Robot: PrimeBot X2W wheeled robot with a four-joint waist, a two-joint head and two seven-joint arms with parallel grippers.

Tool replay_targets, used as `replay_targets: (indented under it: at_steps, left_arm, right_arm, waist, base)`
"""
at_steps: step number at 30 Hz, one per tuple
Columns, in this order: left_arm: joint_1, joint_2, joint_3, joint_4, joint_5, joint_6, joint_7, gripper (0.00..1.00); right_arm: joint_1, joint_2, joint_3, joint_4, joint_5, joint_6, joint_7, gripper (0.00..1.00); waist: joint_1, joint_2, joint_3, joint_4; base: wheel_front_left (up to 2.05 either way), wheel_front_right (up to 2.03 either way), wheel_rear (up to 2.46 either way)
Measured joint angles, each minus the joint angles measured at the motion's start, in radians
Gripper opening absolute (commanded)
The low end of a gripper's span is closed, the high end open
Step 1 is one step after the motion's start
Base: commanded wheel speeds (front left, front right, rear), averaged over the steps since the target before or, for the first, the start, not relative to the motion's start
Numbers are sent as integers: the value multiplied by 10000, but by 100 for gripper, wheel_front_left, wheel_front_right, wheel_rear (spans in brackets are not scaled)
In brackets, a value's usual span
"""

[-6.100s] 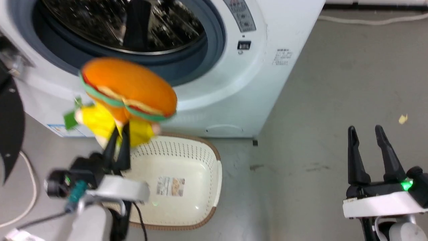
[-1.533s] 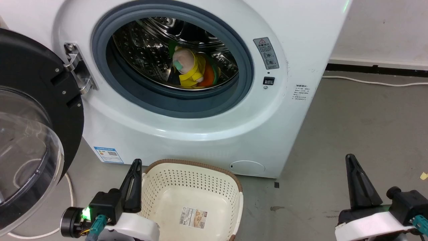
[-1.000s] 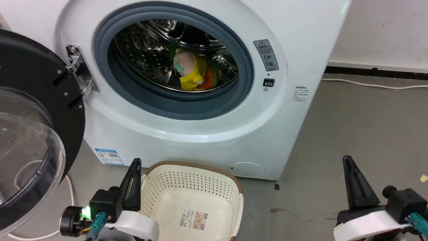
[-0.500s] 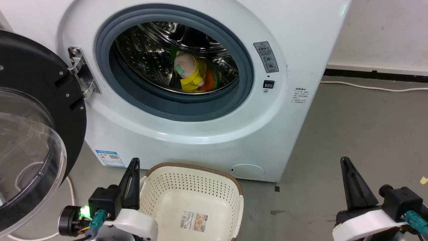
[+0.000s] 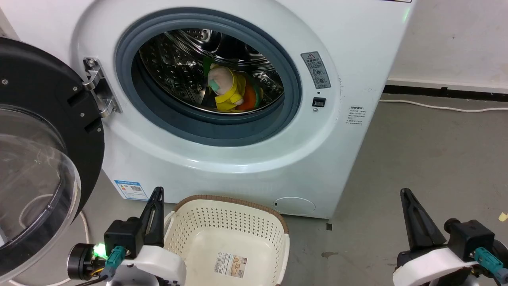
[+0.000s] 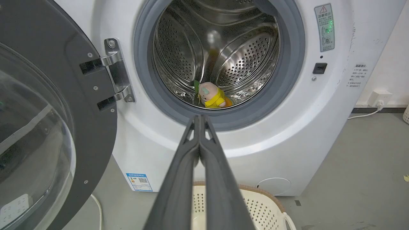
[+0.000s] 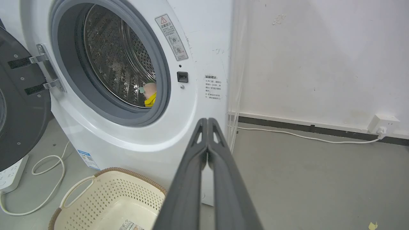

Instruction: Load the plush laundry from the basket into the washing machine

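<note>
The plush laundry [image 5: 230, 89] lies inside the steel drum of the washing machine [image 5: 349, 59], its pink figure in yellow cloth facing out and orange behind it; it also shows at the drum's bottom [image 6: 212, 96] and past the gasket [image 7: 149, 94]. The cream basket [image 5: 228, 238] stands on the floor before the machine with just a paper label on its floor. My left gripper [image 5: 158, 191] is shut and holds nothing, left of the basket. My right gripper [image 5: 405, 192] is shut too, low at the right over the floor.
The black-rimmed door [image 5: 43, 159] with its clear domed window hangs open at the left. A white cable [image 5: 444, 106] runs along the wall base at the right. A power strip [image 7: 9, 177] and looped cord [image 7: 48, 166] lie on the floor left of the machine.
Six seconds ago my left gripper held the plush above the basket; it now lies in the drum. Over the last second the head view has drifted slightly; both grippers stay low and shut.
</note>
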Motion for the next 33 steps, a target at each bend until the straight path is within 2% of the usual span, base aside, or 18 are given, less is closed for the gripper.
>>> replay_targets:
  at_steps: [33]
  left_arm:
    - [143,-343,518,-219,462,-201,698,0]
  right_arm:
    - [-5,0,84,13,-514,0,681,0]
  waist:
    - [-1,0,-236,36]
  base:
    - [0,0,0]
